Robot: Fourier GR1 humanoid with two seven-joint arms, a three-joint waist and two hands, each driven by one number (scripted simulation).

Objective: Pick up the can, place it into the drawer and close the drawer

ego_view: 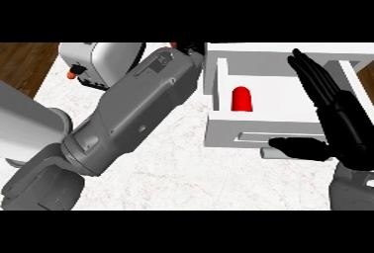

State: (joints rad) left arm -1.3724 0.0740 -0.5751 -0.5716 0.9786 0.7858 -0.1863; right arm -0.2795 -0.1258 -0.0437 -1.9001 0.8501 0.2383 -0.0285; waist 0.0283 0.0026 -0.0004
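Note:
A red can [242, 99] lies inside the open white drawer [216, 129] at the upper right. My right hand [343, 123] is open over the drawer's right part, its fingers straight and pointing away from me. Its thumb [298, 147] rests against the drawer's front by the handle bar. My left forearm [131, 113] runs diagonally from the lower left to the top centre. Only a bit of the left hand [191, 48] shows, beside the drawer's left wall, and it holds nothing that I can see.
A white and grey appliance [102, 59] with an orange knob [71, 74] stands at the back left. A grey object [29, 133] sits at the left edge. The marble counter [190, 173] ends at wooden floor [25, 64] on the left.

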